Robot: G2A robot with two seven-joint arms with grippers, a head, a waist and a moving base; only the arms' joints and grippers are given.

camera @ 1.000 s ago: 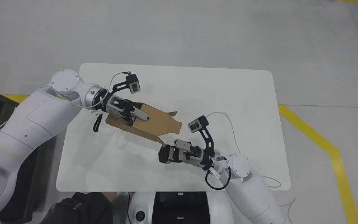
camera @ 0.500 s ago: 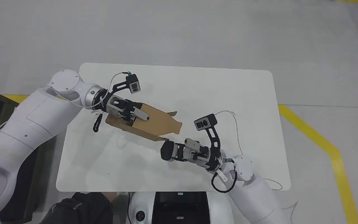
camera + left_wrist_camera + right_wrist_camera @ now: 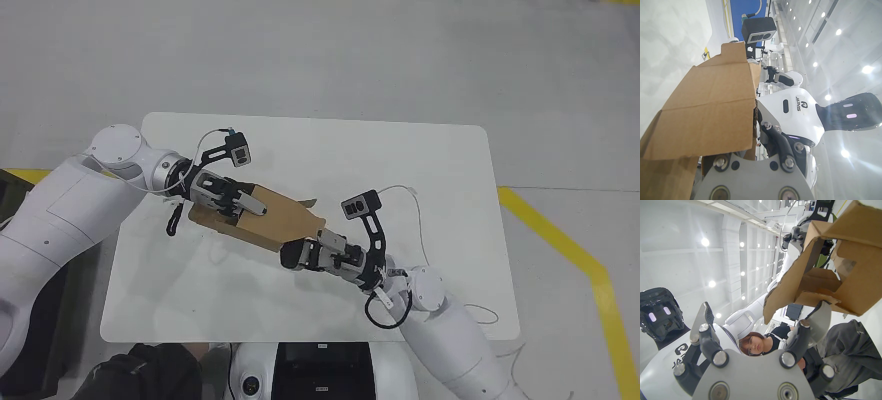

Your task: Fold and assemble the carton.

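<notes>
While the left gripper (image 3: pixel 238 203) clamps the cardboard carton (image 3: pixel 278 218) at its ten-o'clock end, steadying it just nine o'clock of the table (image 3: pixel 430 170) centre, the right gripper (image 3: pixel 293 254), claws spread wide, meets its five-o'clock flap (image 3: pixel 780 294), seemingly to fold it.

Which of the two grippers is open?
The right gripper, spread wide at the brown cardboard carton; the left gripper is shut on it.

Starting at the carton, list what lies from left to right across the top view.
carton → right arm's wrist camera → table's right edge → yellow floor stripe
</notes>
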